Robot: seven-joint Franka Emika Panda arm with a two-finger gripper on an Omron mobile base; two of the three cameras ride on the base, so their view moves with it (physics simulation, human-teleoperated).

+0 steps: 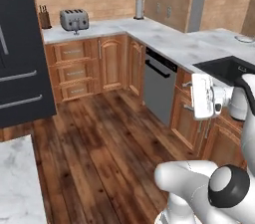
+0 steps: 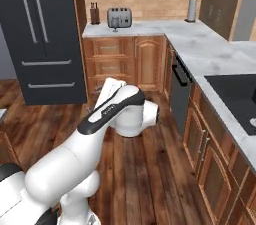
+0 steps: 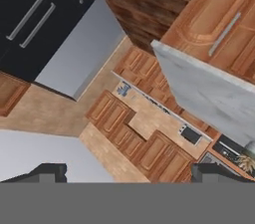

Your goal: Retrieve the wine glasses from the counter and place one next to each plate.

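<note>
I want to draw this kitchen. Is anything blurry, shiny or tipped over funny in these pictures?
Left base view: evenly lit, the toaster soft and a bit blurry, faint sheen on the wooden floor. Right base view: the fridge is flat dark with no glare. Hand view: the whole room is rolled sideways, cabinets slanting, and the open gripper has dark, blocky tips.

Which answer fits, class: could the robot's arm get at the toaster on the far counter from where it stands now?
Probably not. The toaster sits on the far counter, with open wooden floor between; the open gripper is held near the robot, so the base would likely need to drive closer.
</note>
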